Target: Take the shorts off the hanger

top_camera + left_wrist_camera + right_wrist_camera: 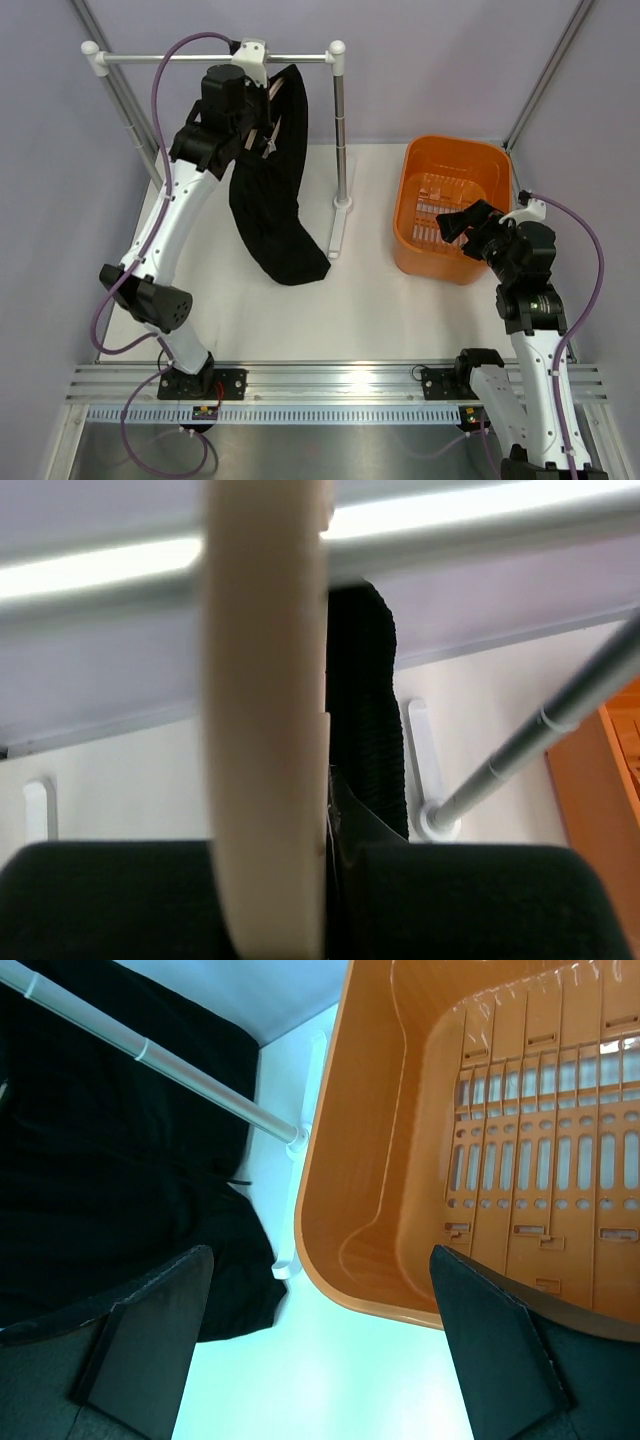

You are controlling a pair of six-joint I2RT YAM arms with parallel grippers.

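Note:
The black shorts [268,190] hang from the tan wooden hanger [272,97] on the rail, and their lower end lies on the table. My left gripper [252,125] is up at the rail. In the left wrist view it [275,885] is shut on the hanger's tan bar [265,710], with black fabric [365,700] just right of the bar. My right gripper [462,222] is open and empty at the near left rim of the orange basket [470,160], far from the shorts. In the right wrist view [320,1345] it holds nothing; the shorts [110,1160] show at the left.
The white-and-metal rail stand [215,58] spans the back left, its right post [341,130] standing between the shorts and the basket. The post [150,1055] and the basket [480,1140] show in the right wrist view. Walls close in the back and sides.

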